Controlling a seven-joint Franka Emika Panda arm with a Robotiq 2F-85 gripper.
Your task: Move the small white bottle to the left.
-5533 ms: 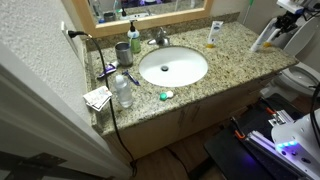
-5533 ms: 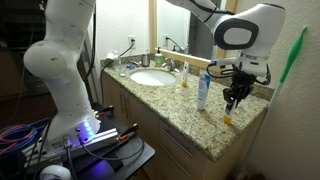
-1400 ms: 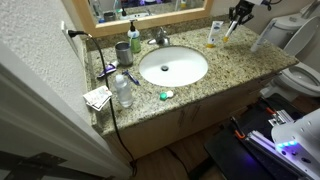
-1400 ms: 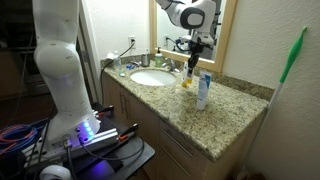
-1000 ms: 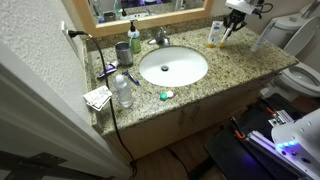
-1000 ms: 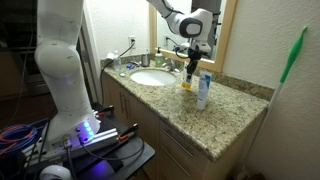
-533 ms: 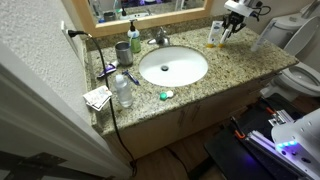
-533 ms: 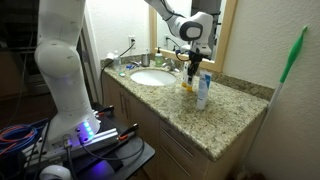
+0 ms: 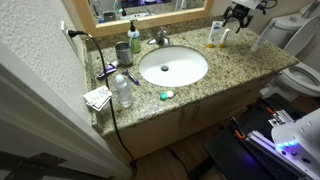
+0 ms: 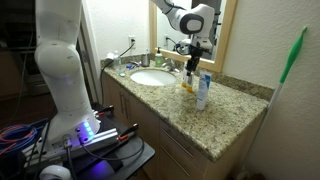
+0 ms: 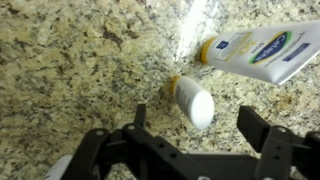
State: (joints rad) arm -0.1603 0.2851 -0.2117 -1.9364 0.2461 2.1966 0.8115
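In the wrist view the small white bottle [image 11: 192, 101] stands upright on the speckled granite counter [image 11: 70, 70], its orange band showing near the base. My gripper [image 11: 196, 116] hangs just above it, open, with one dark finger on either side and clear of it. In both exterior views the gripper [image 9: 236, 16] [image 10: 191, 62] is at the back of the counter near the mirror frame. The bottle can be made out beneath it there.
A white lotion tube [image 11: 262, 50] [image 10: 203, 90] [image 9: 213, 34] with a yellow cap is right beside the bottle. The sink basin [image 9: 172, 67], the faucet [image 9: 158, 38], a clear plastic bottle [image 9: 123, 91] and a grey metal tumbler [image 9: 122, 52] lie further along the counter. A toilet [image 9: 300, 75] is past the counter's end.
The gripper has opened and let go of the small white bottle, which now stands on the counter. The gripper has lifted slightly.
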